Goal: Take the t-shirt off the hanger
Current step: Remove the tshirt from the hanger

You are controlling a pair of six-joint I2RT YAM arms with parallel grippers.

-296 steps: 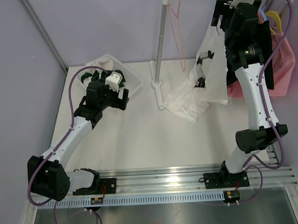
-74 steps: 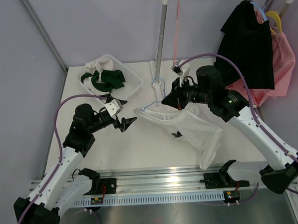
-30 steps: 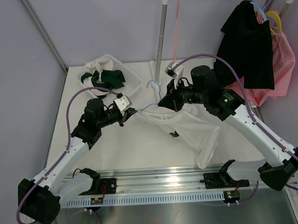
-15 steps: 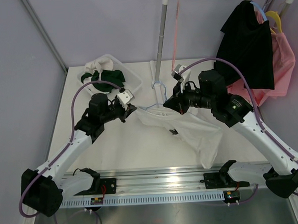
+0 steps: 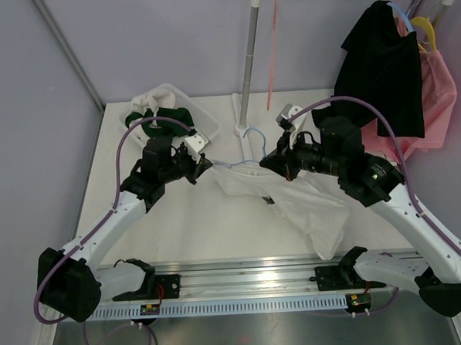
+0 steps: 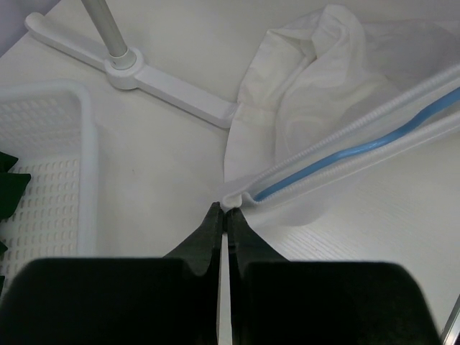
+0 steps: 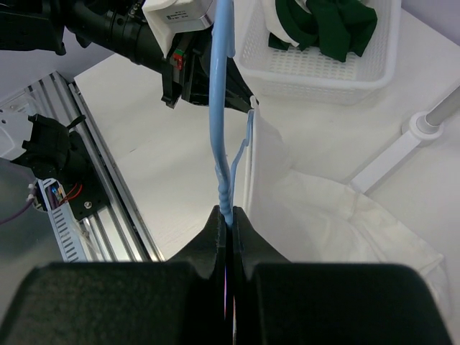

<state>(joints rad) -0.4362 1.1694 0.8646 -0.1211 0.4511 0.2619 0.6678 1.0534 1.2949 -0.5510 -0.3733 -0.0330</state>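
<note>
The white t-shirt (image 5: 298, 204) hangs on a light blue hanger (image 5: 253, 138) above the table's middle, its body draped down to the table. My right gripper (image 5: 270, 164) is shut on the hanger's twisted neck (image 7: 227, 201), with the hanger arm (image 7: 218, 93) running up the right wrist view. My left gripper (image 5: 204, 167) is shut on the t-shirt's shoulder edge (image 6: 237, 195) at the end of the hanger arm. The blue arm (image 6: 338, 154) lies bare in the open neckline there. The shirt's neckline is stretched taut between the two grippers.
A white basket (image 5: 209, 126) with green and white clothes stands at the back left. The rack's pole (image 5: 249, 55) and base (image 6: 172, 83) stand behind the shirt. A black shirt (image 5: 383, 64), a pink garment (image 5: 437, 92) and a thin red hanger (image 5: 271, 58) hang on the rail.
The right gripper has carried the hanger to the left and down. The left gripper, earlier open and apart, now grips the shoulder edge and has moved a little to the right.
</note>
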